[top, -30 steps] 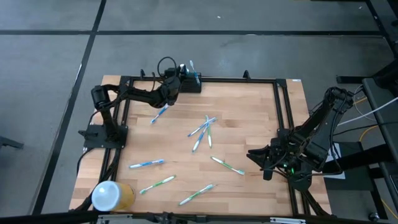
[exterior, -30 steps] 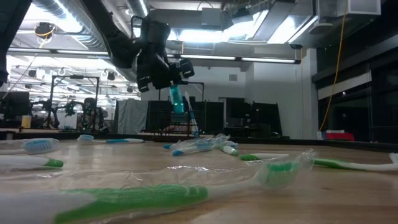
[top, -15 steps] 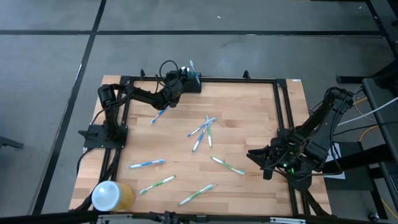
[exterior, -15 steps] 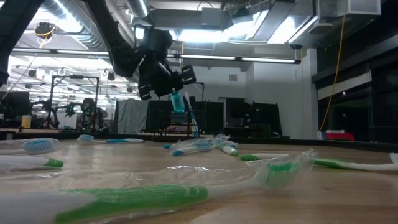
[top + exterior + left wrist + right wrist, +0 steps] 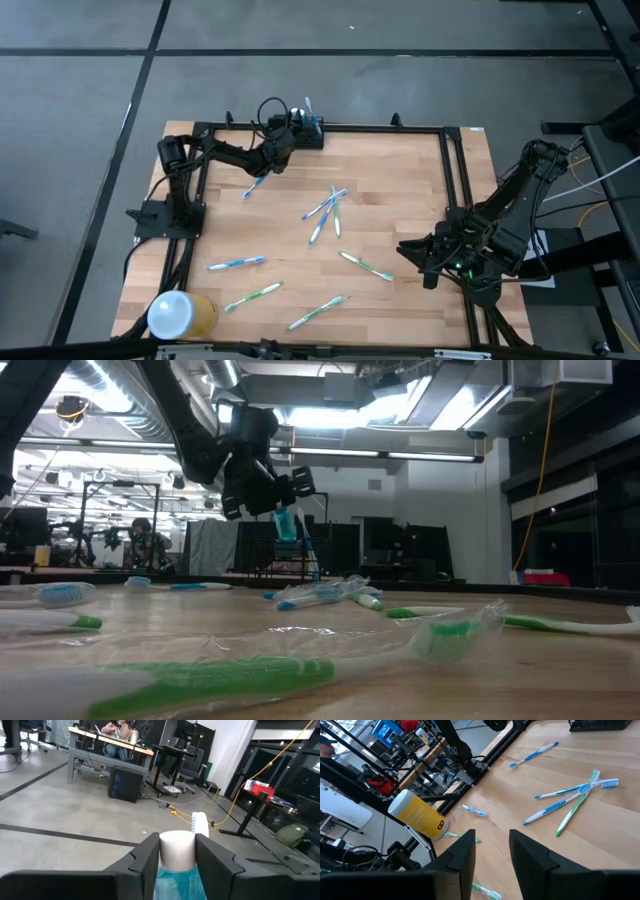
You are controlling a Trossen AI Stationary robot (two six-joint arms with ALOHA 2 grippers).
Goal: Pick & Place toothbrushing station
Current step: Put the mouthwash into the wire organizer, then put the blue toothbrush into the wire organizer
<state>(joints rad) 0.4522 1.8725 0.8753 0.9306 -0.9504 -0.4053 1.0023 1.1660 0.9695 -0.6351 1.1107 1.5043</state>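
The black slotted holder rack [image 5: 309,137] stands at the table's far edge; it also shows in the right wrist view [image 5: 598,724]. One toothbrush [image 5: 308,106] sticks up out of it, its head [image 5: 200,823] just beyond my left gripper. My left gripper [image 5: 291,124] hangs just left of the rack, shut on a white-capped teal bottle. My right gripper [image 5: 412,258] is open and empty, raised at the table's right side. My left gripper pinches the teal bottle between its two fingers; the white cap [image 5: 176,848] stands between the fingertips. The fingers hold the cap from both sides. The bottle's teal body [image 5: 286,525] hangs upright below the fingers, clear of the table.
Several blue and green toothbrushes lie scattered on the wooden table, among them a crossed group [image 5: 326,210] in the middle and one [image 5: 257,181] near the left arm. A white-and-yellow cylinder [image 5: 180,315] lies at the near left corner. Black rails [image 5: 455,180] frame the table.
My left gripper has sunk a little, with the bottle still held and hanging clear of the table.
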